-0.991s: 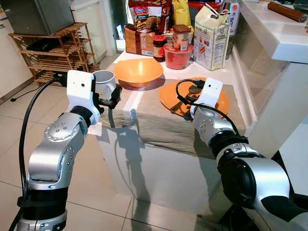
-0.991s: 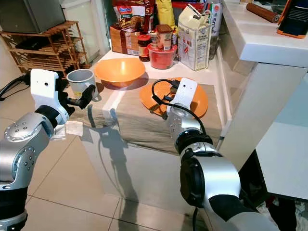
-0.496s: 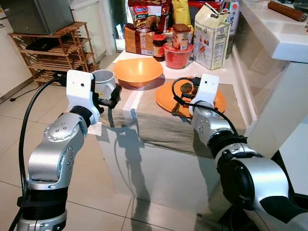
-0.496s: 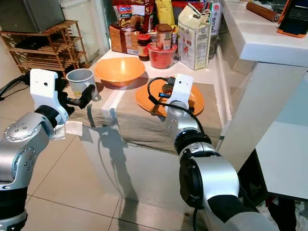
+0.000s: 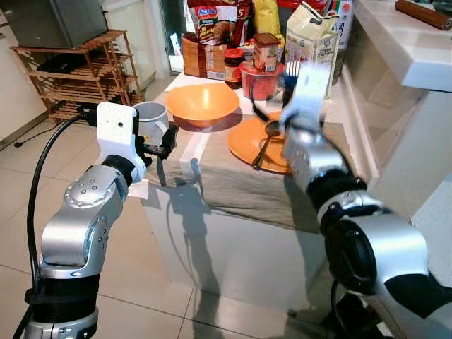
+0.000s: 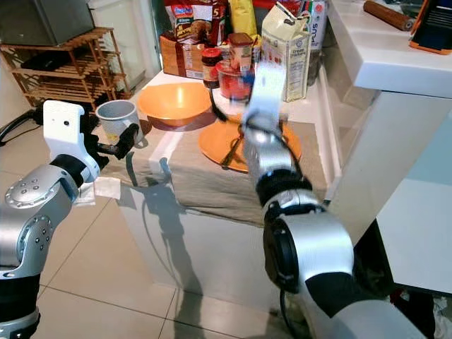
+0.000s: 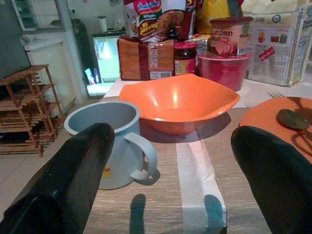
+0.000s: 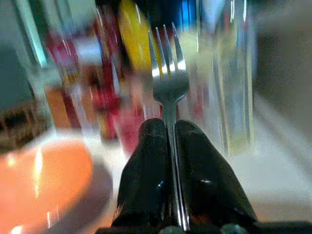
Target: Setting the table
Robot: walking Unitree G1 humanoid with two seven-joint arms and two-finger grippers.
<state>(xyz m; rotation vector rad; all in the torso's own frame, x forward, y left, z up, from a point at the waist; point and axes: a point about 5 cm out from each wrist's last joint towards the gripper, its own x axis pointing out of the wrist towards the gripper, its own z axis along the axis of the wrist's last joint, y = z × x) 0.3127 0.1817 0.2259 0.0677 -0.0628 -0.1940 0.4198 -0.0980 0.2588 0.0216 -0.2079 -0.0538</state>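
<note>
My right gripper (image 8: 165, 127) is shut on a metal fork (image 8: 168, 78), tines pointing away from the fingers. The right wrist (image 5: 305, 85) is raised and blurred over the far side of an orange plate (image 5: 244, 141), which lies on a beige cloth (image 5: 226, 180). A spoon (image 5: 271, 128) rests on the plate. Left of the plate stands an orange bowl (image 5: 203, 103). At the table's left edge my left gripper (image 7: 173, 141) is open, with its fingers wide apart. A grey mug (image 7: 105, 141) stands just ahead of it, untouched.
Groceries crowd the back of the table: a carton (image 5: 314, 42), a red tub (image 5: 260, 79), a jar (image 5: 233, 68) and snack bags. A wooden rack (image 5: 78, 78) stands on the floor to the left. A white counter (image 5: 409, 49) rises on the right.
My right arm has lifted up and away from the plate with the fork in its fingers. The spoon stays on the plate. The left arm has not moved.
</note>
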